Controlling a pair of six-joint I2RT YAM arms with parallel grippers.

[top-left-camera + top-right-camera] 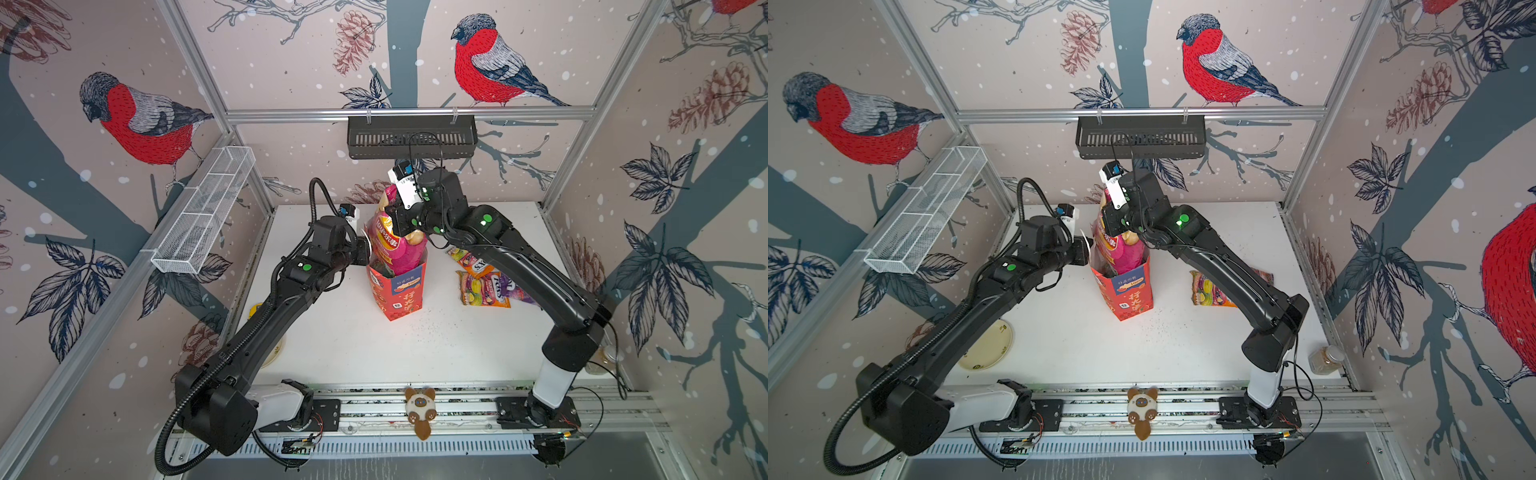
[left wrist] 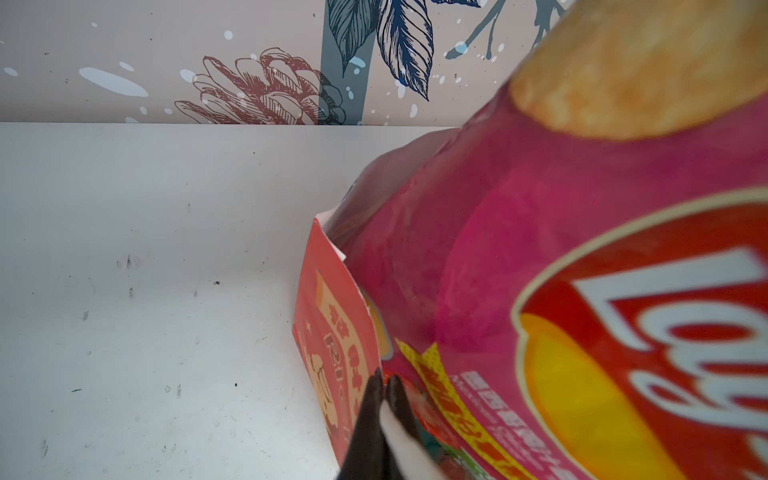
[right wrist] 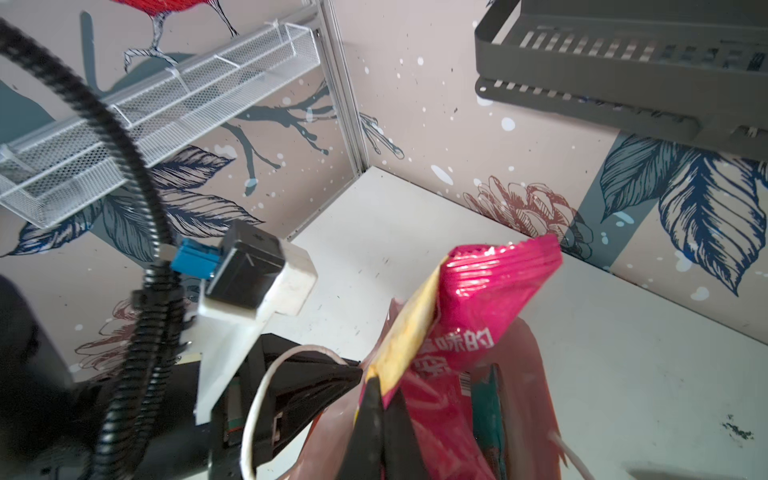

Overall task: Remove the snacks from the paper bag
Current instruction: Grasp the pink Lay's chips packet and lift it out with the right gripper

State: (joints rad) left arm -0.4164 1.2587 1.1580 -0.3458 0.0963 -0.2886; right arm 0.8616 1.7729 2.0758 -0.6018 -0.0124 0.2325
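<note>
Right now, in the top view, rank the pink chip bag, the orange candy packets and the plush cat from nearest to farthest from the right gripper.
1. pink chip bag: pinched in the right gripper fingers.
2. orange candy packets: on the table, right side.
3. plush cat: on the front rail.

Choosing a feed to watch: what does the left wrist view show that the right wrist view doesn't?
Left wrist only: red print outside the paper bag, the Lay's logo. Right wrist only: the right gripper shut on the chip bag, a teal packet in the paper bag, mesh shelf, dark rack. Both: the left gripper on the paper bag's rim, chip bag, white table.
</note>
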